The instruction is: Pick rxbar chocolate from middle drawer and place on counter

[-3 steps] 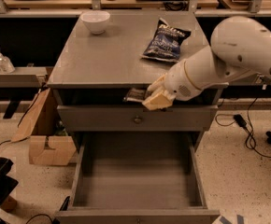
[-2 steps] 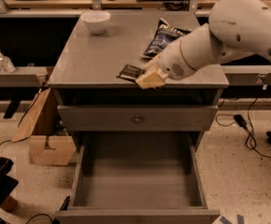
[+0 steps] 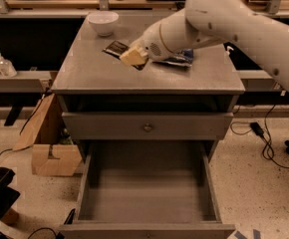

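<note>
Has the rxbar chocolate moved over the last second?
Yes. The rxbar chocolate, held in the tool, went from the front edge of the counter back over it, toward the white bowl.

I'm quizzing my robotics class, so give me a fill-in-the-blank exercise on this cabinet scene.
1. The two-finger gripper holds the small ___-wrapped rxbar chocolate over the flat grey counter.
2. The deep grey wooden middle drawer stands ___, with nothing in it.
3. A round white ___ sits at the counter's far left corner.
Missing words: black, open, bowl.
</note>
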`<state>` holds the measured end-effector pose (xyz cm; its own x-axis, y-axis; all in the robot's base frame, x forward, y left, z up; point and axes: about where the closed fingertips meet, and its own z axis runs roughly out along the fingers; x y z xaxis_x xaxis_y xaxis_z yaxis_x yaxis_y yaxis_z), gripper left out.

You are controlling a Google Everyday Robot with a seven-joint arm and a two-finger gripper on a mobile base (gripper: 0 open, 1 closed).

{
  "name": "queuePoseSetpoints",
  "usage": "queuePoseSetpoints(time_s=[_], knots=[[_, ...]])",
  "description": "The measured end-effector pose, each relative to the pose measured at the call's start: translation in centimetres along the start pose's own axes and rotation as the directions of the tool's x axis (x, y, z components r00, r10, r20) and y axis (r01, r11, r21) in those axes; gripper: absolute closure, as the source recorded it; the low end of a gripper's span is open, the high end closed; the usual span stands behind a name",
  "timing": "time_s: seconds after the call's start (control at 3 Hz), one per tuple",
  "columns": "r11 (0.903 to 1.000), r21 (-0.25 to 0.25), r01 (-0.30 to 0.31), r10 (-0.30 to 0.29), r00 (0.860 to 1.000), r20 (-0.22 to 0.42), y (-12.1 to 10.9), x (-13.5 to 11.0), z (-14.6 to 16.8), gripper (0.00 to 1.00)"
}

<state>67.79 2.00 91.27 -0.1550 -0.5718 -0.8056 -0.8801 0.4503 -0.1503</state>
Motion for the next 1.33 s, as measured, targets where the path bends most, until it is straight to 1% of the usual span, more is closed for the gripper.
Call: queuePoseSetpoints(time_s=[0.33,0.67,1.0,1.33], knots=[[0.9995,0.025,-0.018,0.016,0.998,0.06,-2.7,-1.5,5.4,1.0],[0.9995,0.028,-0.014,0.011,0.995,0.095,-4.4,-2.3,10.7,1.0],[0.9996,0.021,-0.019,0.017,0.995,0.094,-4.4,-2.0,11.3,0.82],[0.9997,0.016,-0.018,0.016,0.996,0.092,-4.1,-2.0,11.5,0.51]])
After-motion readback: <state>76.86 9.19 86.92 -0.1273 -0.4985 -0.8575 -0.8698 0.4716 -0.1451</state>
